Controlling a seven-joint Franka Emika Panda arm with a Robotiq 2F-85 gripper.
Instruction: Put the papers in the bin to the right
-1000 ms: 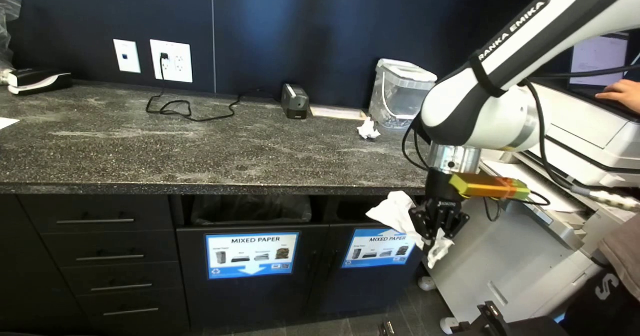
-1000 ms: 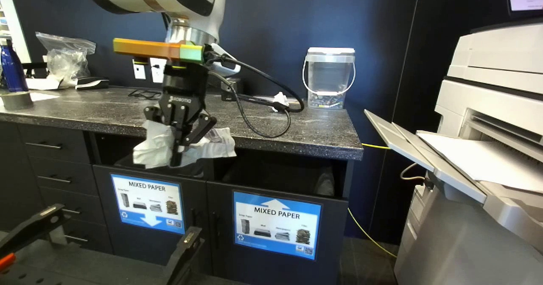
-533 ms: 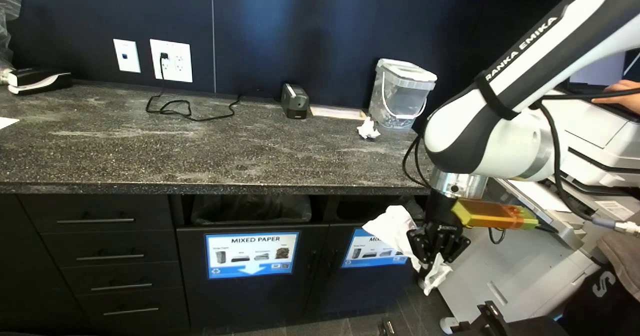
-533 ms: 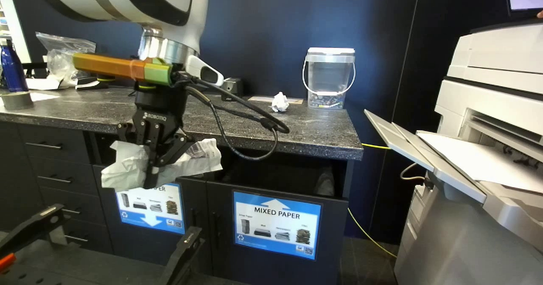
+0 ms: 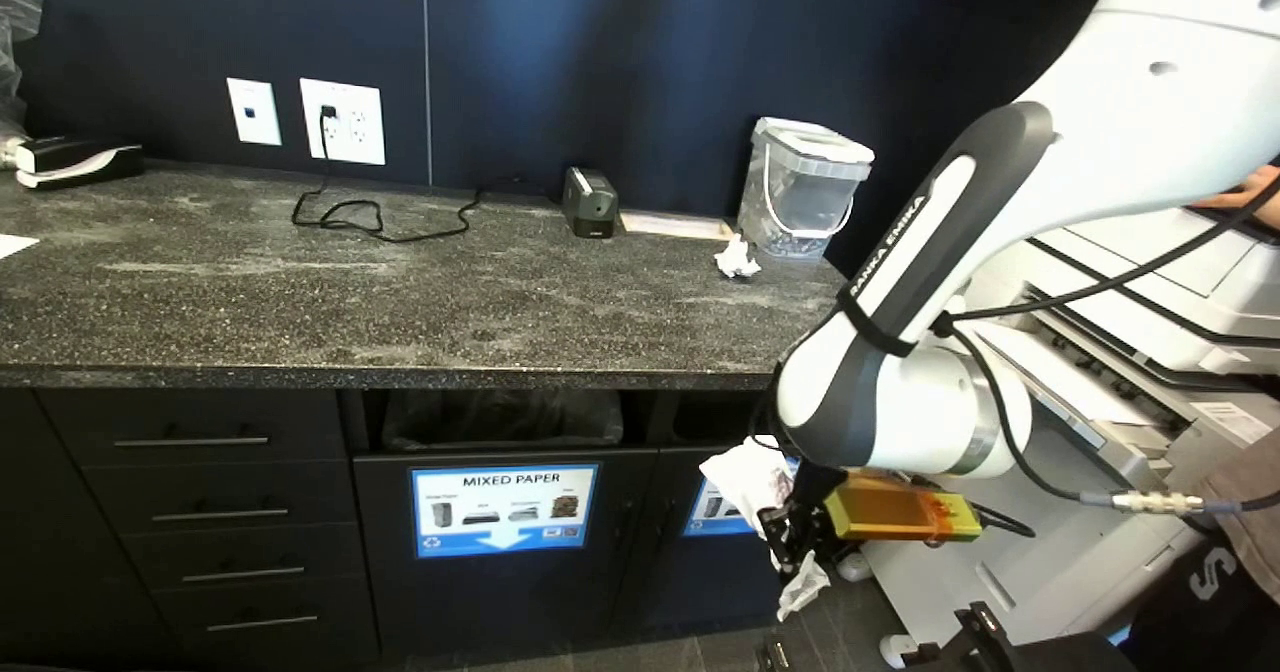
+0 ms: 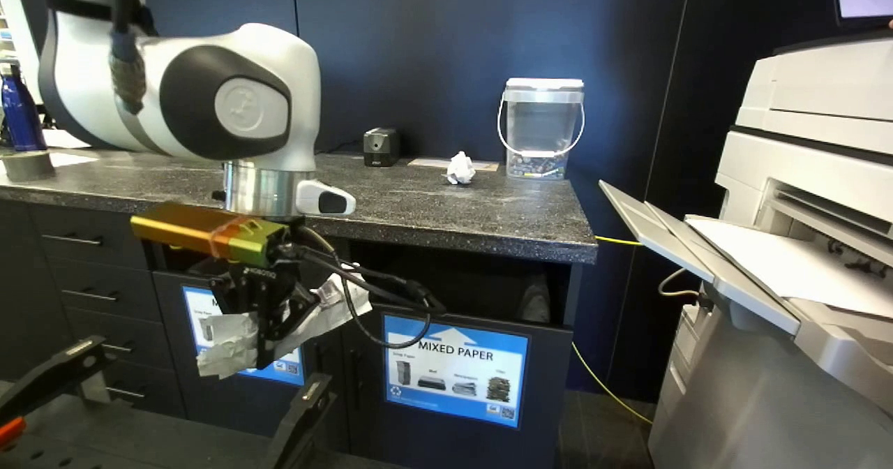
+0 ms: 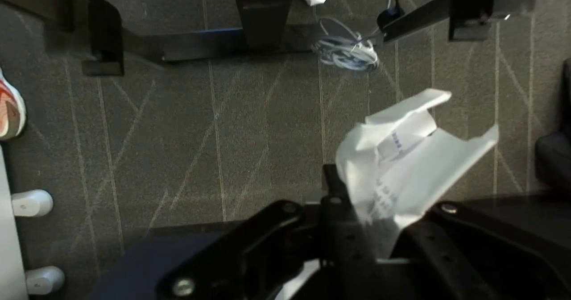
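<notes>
Wrist view: one sheet of paper [image 7: 397, 170], white, crumpled, print visible in its folds, flaring toward 1 o'clock from the gripper [image 6: 266, 359]. Jaws drawn together, pinching that sheet; in both exterior views it juts out on opposite sides of them, outside the bin [image 6: 453, 293].

Said bin: dark rectangular slot in a black cabinet [image 6: 363, 413], beneath the edge of the counter [image 6: 516, 211], at 2 o'clock from the gripper in an exterior view; blue-and-white MIXED PAPER label [image 6: 457, 371] below it at 6 o'clock, arrow aimed at 12.

Second slot [image 5: 505, 420]: at 9 o'clock from the bin, lined with plastic; twin label [image 5: 505, 510] beneath, arrow aimed at 6.

Crushed paper wad [image 6: 460, 169]: one, white, resting on the counter; clear lidded bucket [image 6: 543, 123] near it at 2 o'clock.

Small dark box [image 5: 590, 207]: on the counter, at 10 o'clock from the wad; black cord [image 5: 410, 240] farther toward 9 o'clock, plugged in at a white wall socket [image 5: 350, 142].

Robot arm [image 5: 880, 392]: white and black, extending from 1 o'clock in an exterior view; orange-and-yellow wrapped box [image 6: 202, 235] at its wrist, at 11 o'clock from the gripper.

Printer [image 6: 816, 120]: pale, toward 3 o'clock in an exterior view.

Blue bottle [image 6: 22, 113] and grey roll [image 6: 28, 167]: at the 9 o'clock end of the counter.

Carpet [image 7: 267, 126]: dark, pale-lined; bundled cable [image 7: 350, 54] toward 1 o'clock in the wrist view.
</notes>
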